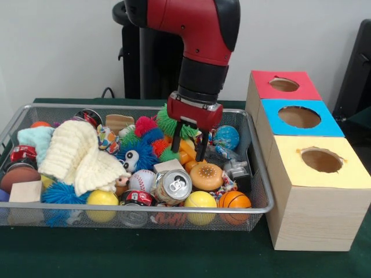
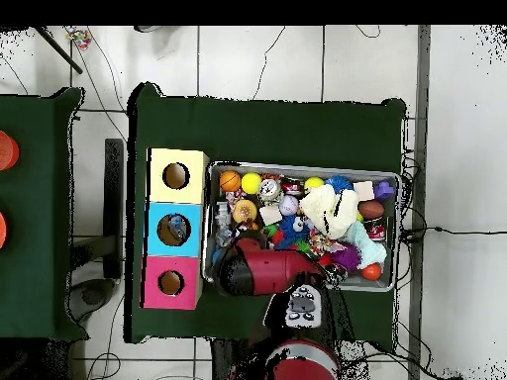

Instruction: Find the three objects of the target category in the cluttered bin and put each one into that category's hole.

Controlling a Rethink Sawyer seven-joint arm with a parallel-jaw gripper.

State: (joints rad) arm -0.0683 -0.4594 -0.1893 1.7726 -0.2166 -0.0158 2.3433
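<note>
Wire bin (image 1: 23, 213) crammed; bottles seemingly hidden.

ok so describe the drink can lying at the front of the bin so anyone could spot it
Start at the silver wire mesh bin and go to its rim nearest the front-view camera. Near the middle lies a shiny silver drink can on its side, pull-tab top facing out, between a white baseball and a burger-shaped toy.

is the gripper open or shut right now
Open: in the front view the gripper has its two black fingers apart, hanging over the toys in the bin.
</note>
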